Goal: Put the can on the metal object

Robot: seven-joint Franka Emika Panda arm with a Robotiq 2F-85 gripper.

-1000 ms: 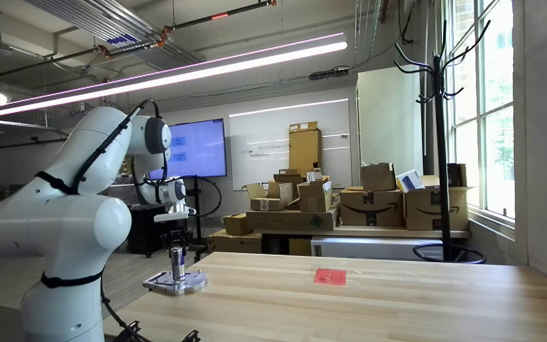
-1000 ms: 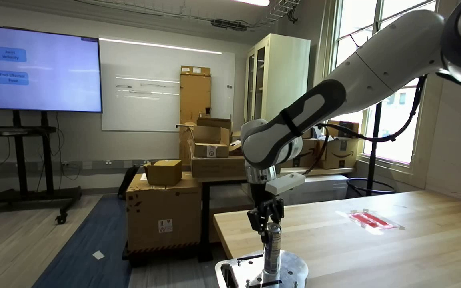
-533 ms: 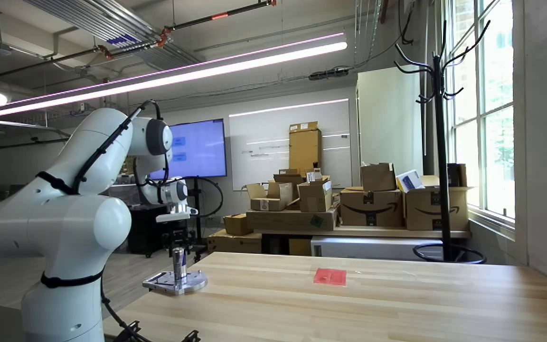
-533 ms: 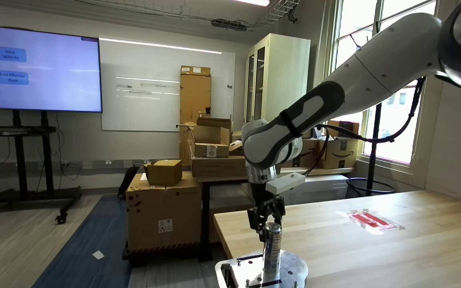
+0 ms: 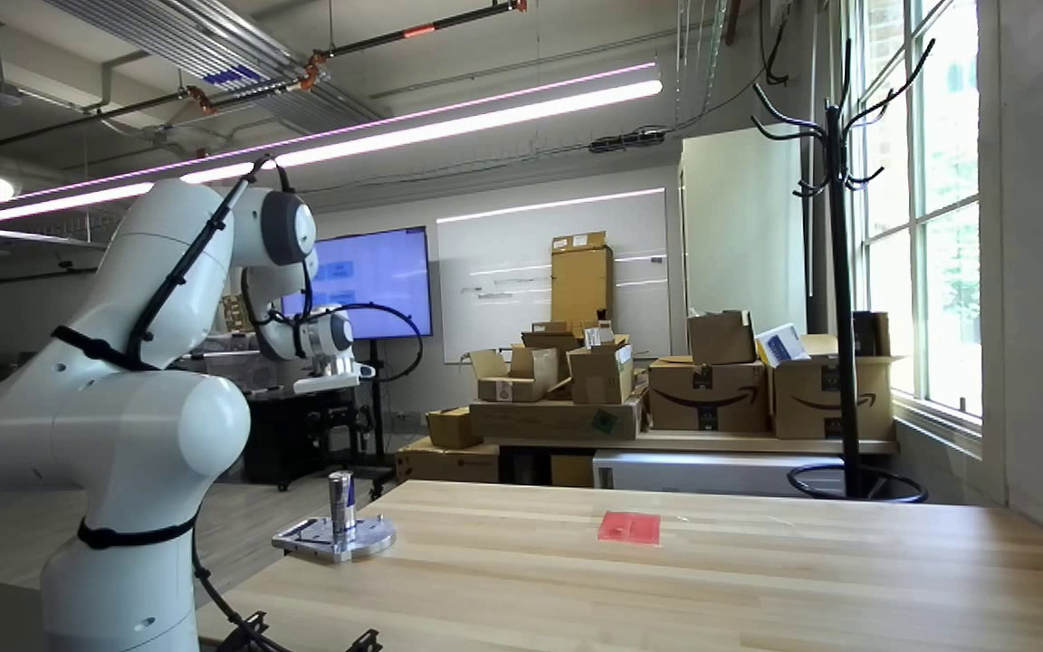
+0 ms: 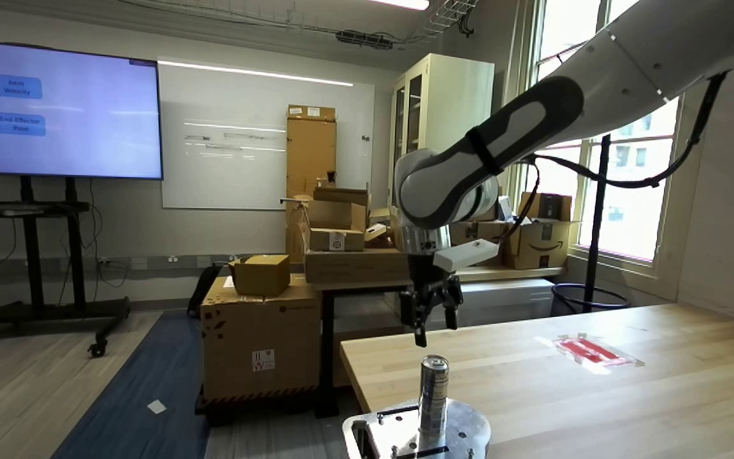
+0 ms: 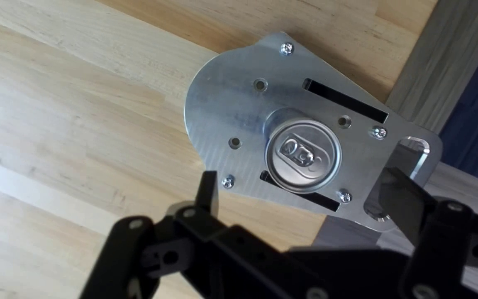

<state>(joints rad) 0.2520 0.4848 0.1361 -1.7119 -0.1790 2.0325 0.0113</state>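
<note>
The slim can (image 6: 434, 395) stands upright on the metal object (image 6: 469, 424), a flat silvery plate, as both exterior views show. From above in the wrist view, the can's silver lid with its pull tab (image 7: 303, 155) covers part of a dark slot in the plate (image 7: 218, 99). My gripper (image 6: 436, 333) hangs over the can, its jaws wide apart and a visible gap above the lid. Nothing is between the fingers (image 7: 208, 191), and neither touches the can. In an exterior view the dark gripper (image 5: 338, 444) blends into the background.
The plate's slotted end juts past the edge of the wooden table (image 5: 712, 589), with floor (image 7: 471, 137) showing beyond. A flat red patch (image 5: 630, 527) is taped farther along the tabletop. Cardboard boxes (image 5: 707, 394) and a coat rack (image 5: 838, 317) stand behind the table.
My gripper was around the top of the can a second ago. Its jaws have spread and it has risen straight up off it. The can has stayed in place on the plate.
</note>
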